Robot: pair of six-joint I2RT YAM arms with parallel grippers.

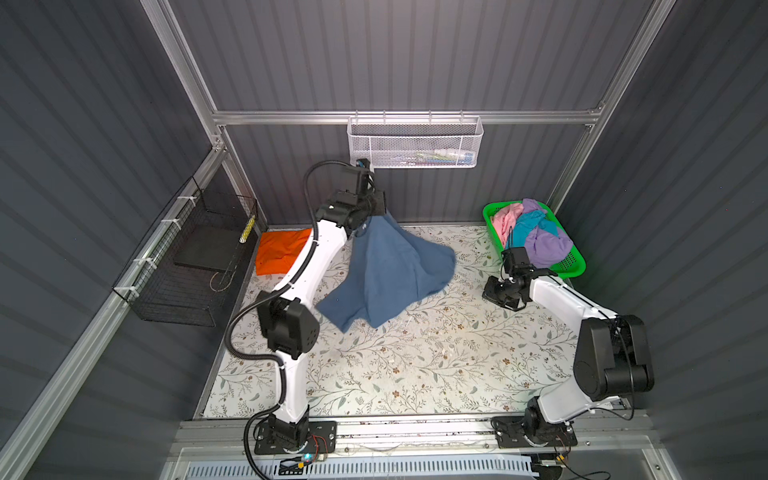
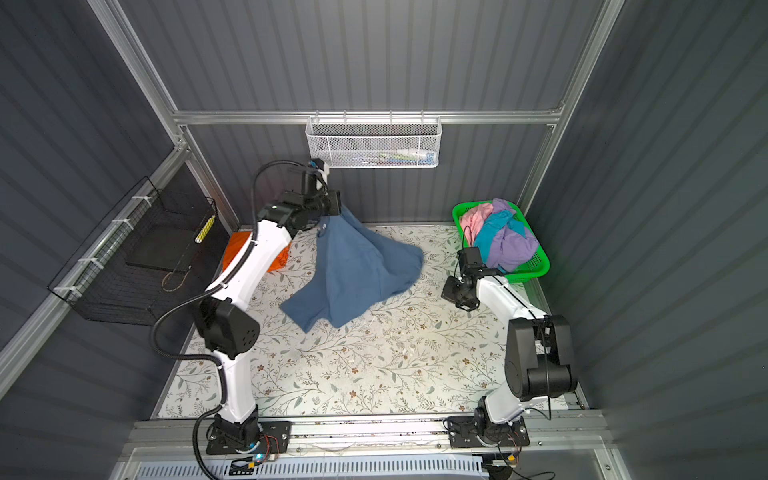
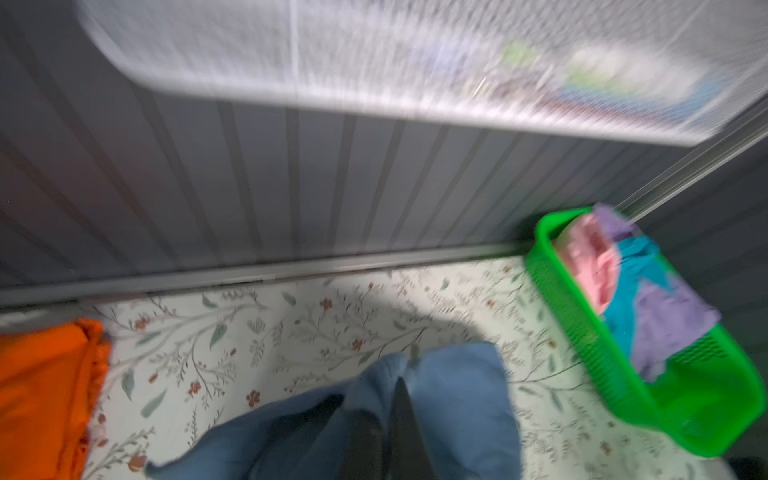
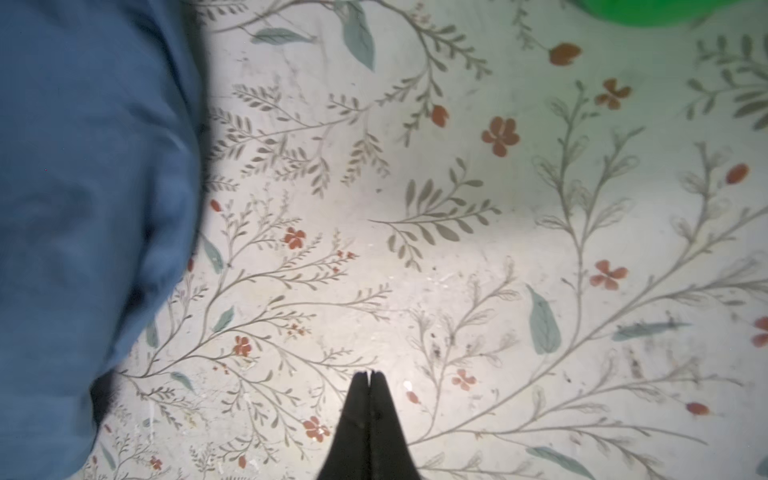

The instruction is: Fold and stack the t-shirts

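Left claw point(image 1: 380, 210) pinches blue t-shirt point(image 1: 390, 274); right claw point(image 4: 370, 376) fully closed.

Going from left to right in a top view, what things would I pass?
First the black wire cage, then the orange t-shirt, then the dark blue t-shirt, then the green basket.

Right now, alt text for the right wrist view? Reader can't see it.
The right pincer is shut and empty, its black tips pressed together over a pale floral-printed tabletop. A dusty blue cloth t-shirt fills one side of the frame, clear of the pincer; a sliver of green plastic basket shows at a far corner.
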